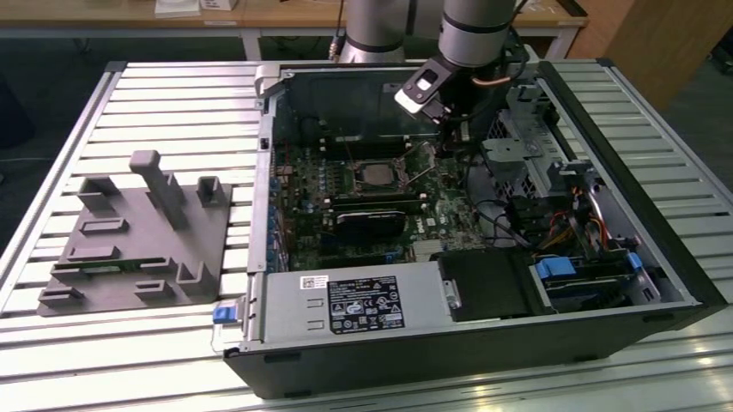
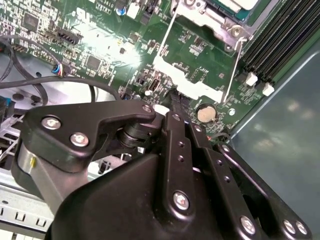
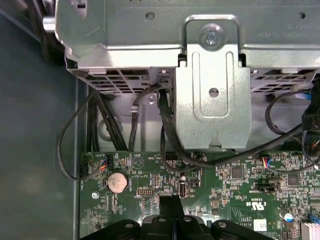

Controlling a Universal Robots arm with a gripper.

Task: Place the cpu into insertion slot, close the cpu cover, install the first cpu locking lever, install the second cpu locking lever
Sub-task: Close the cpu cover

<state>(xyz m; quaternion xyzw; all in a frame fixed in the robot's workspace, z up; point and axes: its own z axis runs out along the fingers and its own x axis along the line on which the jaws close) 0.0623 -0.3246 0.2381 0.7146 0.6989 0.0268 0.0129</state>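
I am watching the black two-fingered gripper (image 1: 449, 144) hanging low inside the open dark grey computer case (image 1: 641, 283), over the green circuit board (image 1: 343, 206) and near its edge on the exterior view's right. In both wrist views its fingers (image 3: 172, 202) are pressing flat against each other with nothing between them, so the end effector is clenched on empty air. The fingertips are hovering just above the board, close to a round silver coin battery (image 3: 117, 181).

The small flat square cpu with its pale silver-beige metal top (image 1: 376, 174) is lying level in the square insertion slot with the silvery metal rim (image 2: 210, 15), apart from the gripper and toward the exterior view's left of it. Its top is looking smooth and dull, framed all round by a darker border. In the second wrist view two thin silver wire levers (image 2: 167, 32) are running beside the slot's corner, next to the long black memory slots (image 2: 285, 40).

A folded silver sheet-metal bracket (image 3: 212, 90) is standing beyond the board's edge. A grey moulded parts fixture (image 1: 137, 240) is sitting on the white slatted table (image 1: 172, 94) outside the case.
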